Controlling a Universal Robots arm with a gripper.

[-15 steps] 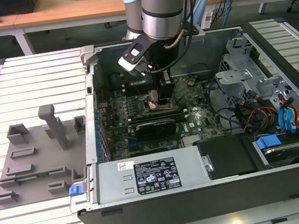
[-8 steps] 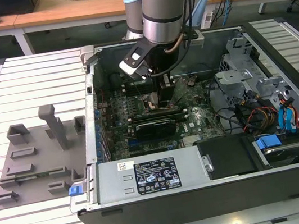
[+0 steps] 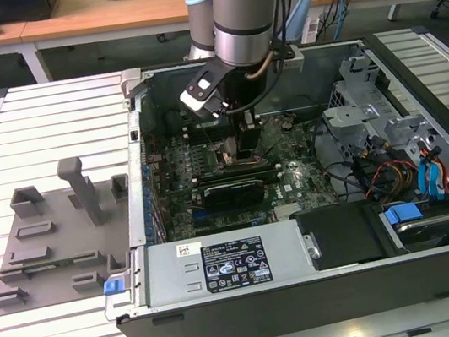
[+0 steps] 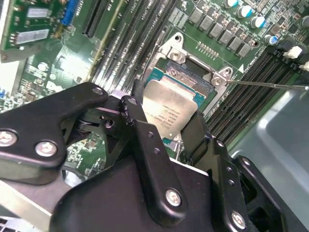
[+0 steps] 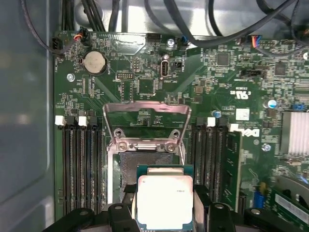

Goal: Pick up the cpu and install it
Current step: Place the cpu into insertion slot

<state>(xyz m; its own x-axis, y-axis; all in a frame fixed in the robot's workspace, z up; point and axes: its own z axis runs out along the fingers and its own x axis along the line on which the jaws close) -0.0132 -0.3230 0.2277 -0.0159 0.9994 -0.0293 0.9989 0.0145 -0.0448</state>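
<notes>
The cpu (image 5: pixel 164 201), a flat square chip with a silvery top, sits between the black fingers (image 4: pixel 136 126) of my gripper (image 5: pixel 164 209), which is shut on it. In both wrist views it hangs just above the motherboard socket (image 5: pixel 140 163), near the socket's edge and partly overlapping it. The chip (image 4: pixel 170 109) looks tilted against the socket (image 4: pixel 190 76). The socket's metal load plate (image 5: pixel 147 118) stands flipped open. In the exterior view the gripper (image 3: pixel 237 138) is low inside the open computer case, over the middle of the board.
Memory slots (image 5: pixel 79 164) flank the socket on both sides. A grey fixture tray (image 3: pixel 48 239) lies on the table at the exterior view's left. A power supply (image 3: pixel 222 263), drive cage (image 3: pixel 360 104) and loose cables (image 3: pixel 379 174) crowd the case.
</notes>
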